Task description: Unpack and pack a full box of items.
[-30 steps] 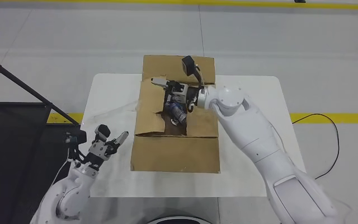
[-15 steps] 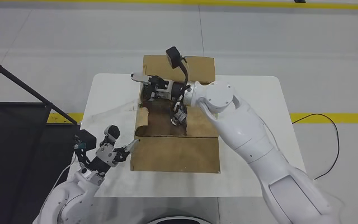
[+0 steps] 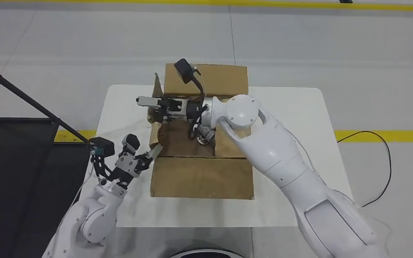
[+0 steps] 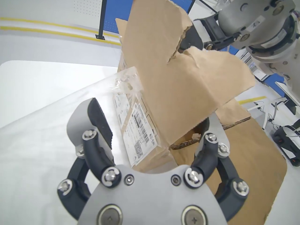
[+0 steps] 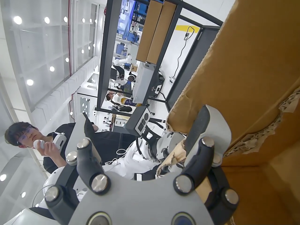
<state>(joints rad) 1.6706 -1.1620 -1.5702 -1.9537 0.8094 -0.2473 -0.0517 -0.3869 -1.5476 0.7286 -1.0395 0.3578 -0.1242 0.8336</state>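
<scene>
On box (image 4: pixel 187 83) side: barcode label (image 4: pixel 141 129), print illegible.

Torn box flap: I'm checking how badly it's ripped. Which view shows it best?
The left wrist view: the torn flap stands raised there, with its ragged edge and split in full sight. The top view shows it small and nearly edge-on. The right wrist view shows a close, cropped stretch of cardboard.

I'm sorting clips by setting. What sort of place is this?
Probably a robotics lab or test hall: yellow floor lines, a black metal rack, and another white robot arm standing beyond it. The cardboard box sits on a lone white table.
</scene>
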